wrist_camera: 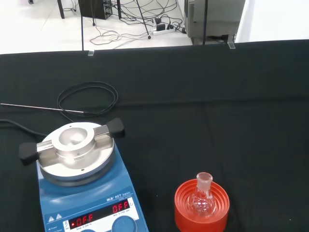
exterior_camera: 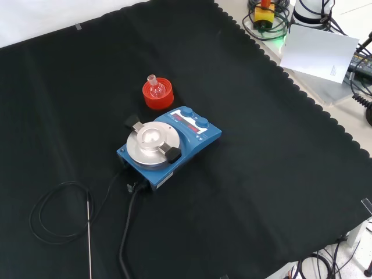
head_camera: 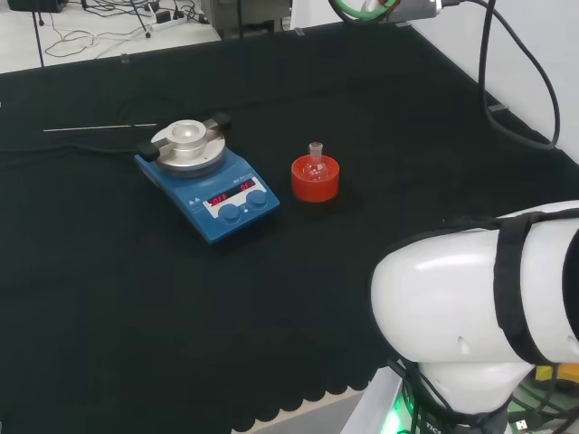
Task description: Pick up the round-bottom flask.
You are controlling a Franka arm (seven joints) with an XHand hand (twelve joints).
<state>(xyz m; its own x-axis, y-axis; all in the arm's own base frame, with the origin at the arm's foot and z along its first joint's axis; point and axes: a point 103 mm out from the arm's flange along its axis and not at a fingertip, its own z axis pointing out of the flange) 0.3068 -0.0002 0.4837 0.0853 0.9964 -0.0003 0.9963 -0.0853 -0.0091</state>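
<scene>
The flask is seated upright in a red stand on the cloth, its neck left uncovered from above. In the head view, bare cloth is seen to the right of the stand, in front of it and behind it. The left side is crowded by a blue stirrer, set just beside the stand but apart from it. A thin probe and coiled cable are laid beyond the stirrer, well apart from the flask.
</scene>
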